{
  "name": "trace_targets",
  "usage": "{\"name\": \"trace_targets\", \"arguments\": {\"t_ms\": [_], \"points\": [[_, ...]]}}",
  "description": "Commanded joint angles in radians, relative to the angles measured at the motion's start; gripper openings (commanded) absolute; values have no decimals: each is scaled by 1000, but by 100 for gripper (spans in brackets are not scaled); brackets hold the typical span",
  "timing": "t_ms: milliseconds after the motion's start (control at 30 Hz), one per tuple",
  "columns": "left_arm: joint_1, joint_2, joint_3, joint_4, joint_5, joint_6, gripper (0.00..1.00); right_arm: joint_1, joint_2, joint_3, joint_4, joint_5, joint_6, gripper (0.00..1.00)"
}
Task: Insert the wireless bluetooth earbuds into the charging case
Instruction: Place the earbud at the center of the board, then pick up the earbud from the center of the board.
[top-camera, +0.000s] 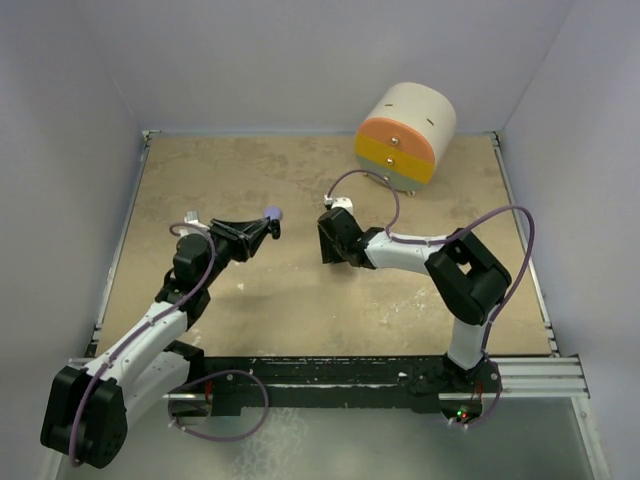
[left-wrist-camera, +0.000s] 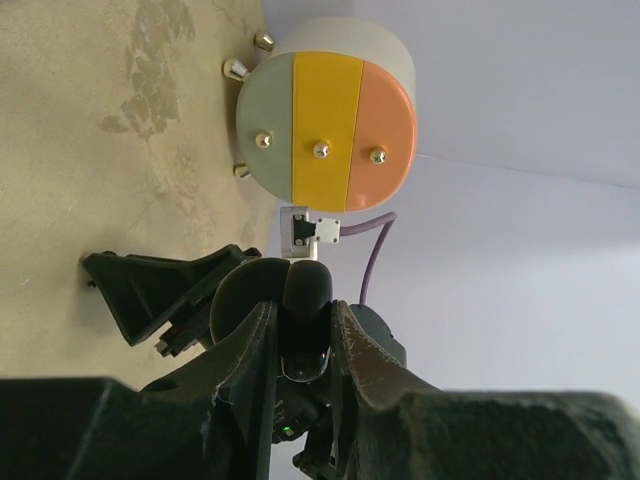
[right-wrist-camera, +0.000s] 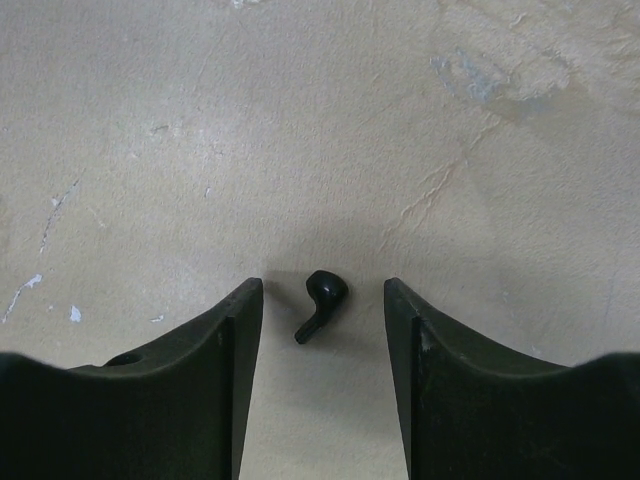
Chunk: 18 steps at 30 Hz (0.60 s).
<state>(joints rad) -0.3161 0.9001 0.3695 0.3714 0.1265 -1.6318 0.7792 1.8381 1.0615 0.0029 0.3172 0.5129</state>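
Progress: early, by my reading. One black earbud (right-wrist-camera: 326, 290) lies loose on the table (top-camera: 300, 310), stem toward the near side, nowhere near seated. I can find no other earbuds in any view.

Charging case (top-camera: 271, 213): off the table, up in the left gripper (top-camera: 266, 224). From above it shows as a small lavender lump at the fingertips. From the left wrist camera it shows as a dark rounded thing. I take it for the case, but I can't tell whether it is open or whether anything already sits inside.

Left fingers (left-wrist-camera: 258, 345): pinched tight on that lump from both sides, no gap showing.

Right gripper (right-wrist-camera: 322, 290): pointed down at the table, directly over the black earbud. Its fingers (right-wrist-camera: 240, 330) stand partly apart, one on each side of the earbud with bare table showing between each finger and the bud. Touching nothing, holding nothing.

Left to do, as I judge it: close on the bud, lift it, carry it across to the case and seat it. Any others would follow, wherever they are.

A round drawer unit (top-camera: 405, 135) stands at the far edge, well apart from both grippers.
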Motion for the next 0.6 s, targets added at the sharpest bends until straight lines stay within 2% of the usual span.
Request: {"name": "trace_targets", "arguments": {"t_ms": [0,567], "points": [[4,-24,-6,42,9,-6,0,6,-11,66,-98,-18,58,54],[6,-31,-14,40,11,-10,0,9,13,39,-159,57,75,52]]}}
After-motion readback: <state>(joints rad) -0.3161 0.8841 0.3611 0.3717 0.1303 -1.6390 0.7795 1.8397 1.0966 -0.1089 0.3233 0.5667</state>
